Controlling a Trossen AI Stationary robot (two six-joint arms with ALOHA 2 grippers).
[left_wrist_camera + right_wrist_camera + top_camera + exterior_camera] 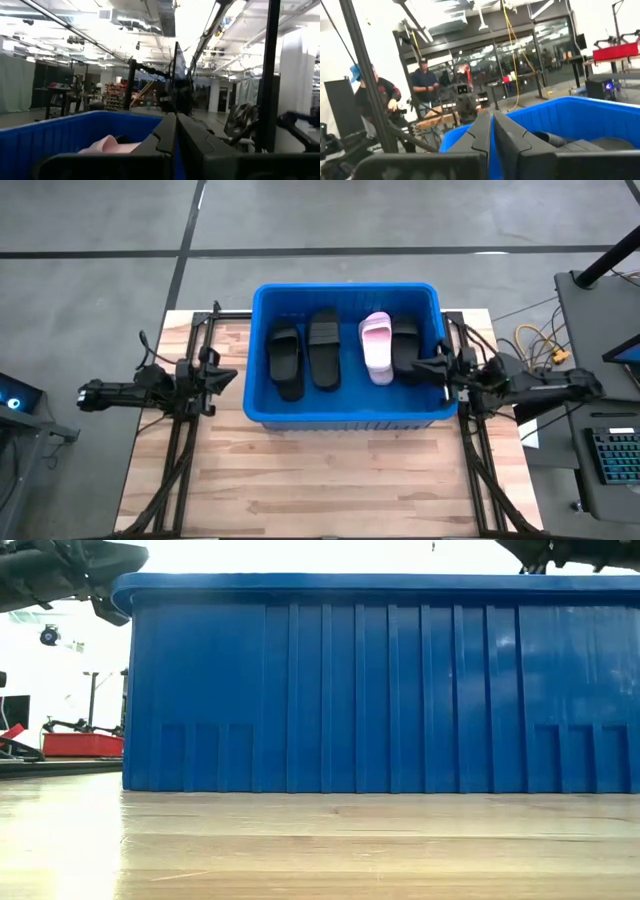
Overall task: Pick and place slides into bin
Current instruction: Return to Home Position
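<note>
The blue bin stands on the wooden table, filling its far half. Inside it lie two black slides, a pale pink slide and another black slide, all flat on the bin's floor. My left gripper is shut and hangs just outside the bin's left wall, holding nothing. My right gripper is shut and hangs over the bin's right rim, beside the rightmost black slide, also holding nothing. In the wrist views both pairs of fingers are closed together.
Bare wood stretches from the bin to the table's near edge. To the right of the table are cables and a keyboard. Two people stand in the room beyond the table.
</note>
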